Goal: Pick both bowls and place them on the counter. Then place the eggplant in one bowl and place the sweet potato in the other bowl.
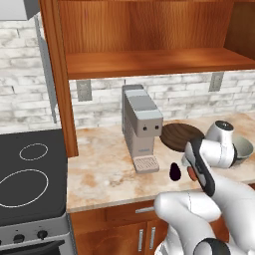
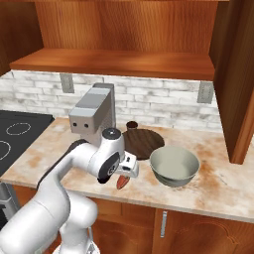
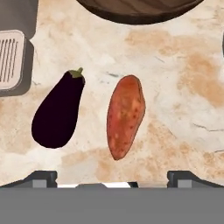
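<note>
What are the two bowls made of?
The dark bowl looks like wood: brown, with streaky grain and a dull finish. The pale bowl looks like glazed ceramic or maybe metal: smooth grey-green with a soft shine. It is a rendering, so that is a guess.

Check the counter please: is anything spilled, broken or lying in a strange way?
Nothing stands out. The eggplant and the sweet potato lie apart on the counter, both whole. The grey bowl stands upright beside the dark wooden bowl, near the coffee machine. No spill shows.
</note>
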### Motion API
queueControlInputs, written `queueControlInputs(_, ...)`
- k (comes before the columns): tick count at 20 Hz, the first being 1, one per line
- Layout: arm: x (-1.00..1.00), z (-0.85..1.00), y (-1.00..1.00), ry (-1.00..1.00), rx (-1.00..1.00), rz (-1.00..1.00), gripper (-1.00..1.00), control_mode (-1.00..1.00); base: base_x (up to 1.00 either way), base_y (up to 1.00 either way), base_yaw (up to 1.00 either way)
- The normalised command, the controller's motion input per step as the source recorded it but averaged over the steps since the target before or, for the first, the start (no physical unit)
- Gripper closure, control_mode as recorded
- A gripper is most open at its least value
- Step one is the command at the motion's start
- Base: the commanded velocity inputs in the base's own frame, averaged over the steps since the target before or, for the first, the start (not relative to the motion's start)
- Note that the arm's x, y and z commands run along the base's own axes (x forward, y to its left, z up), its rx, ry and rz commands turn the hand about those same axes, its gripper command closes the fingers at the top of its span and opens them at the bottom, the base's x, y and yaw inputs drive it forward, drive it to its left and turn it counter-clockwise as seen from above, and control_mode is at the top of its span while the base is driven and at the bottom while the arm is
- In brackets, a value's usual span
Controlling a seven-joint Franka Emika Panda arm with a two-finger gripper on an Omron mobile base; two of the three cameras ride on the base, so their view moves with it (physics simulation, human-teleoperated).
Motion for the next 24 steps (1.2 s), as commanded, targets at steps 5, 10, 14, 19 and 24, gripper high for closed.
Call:
queueControlInputs(5, 0.20, -0.27, -0.02, 0.15, 0.00, 0.00, -1.00, -1.00, 0.00, 0.00, 0.00)
queueControlInputs(10, 0.23, -0.26, -0.13, 0.15, 0.00, 0.00, -1.00, -1.00, 0.00, 0.00, 0.00)
queueControlInputs(14, 0.25, -0.17, -0.21, 0.11, 0.00, 0.00, -1.00, -1.00, 0.00, 0.00, 0.00)
queueControlInputs(19, 0.24, -0.08, -0.15, 0.06, 0.00, 0.00, -1.00, -1.00, 0.00, 0.00, 0.00)
queueControlInputs(24, 0.26, -0.17, 0.01, 0.08, 0.04, 0.01, -1.00, -1.00, 0.00, 0.00, 0.00)
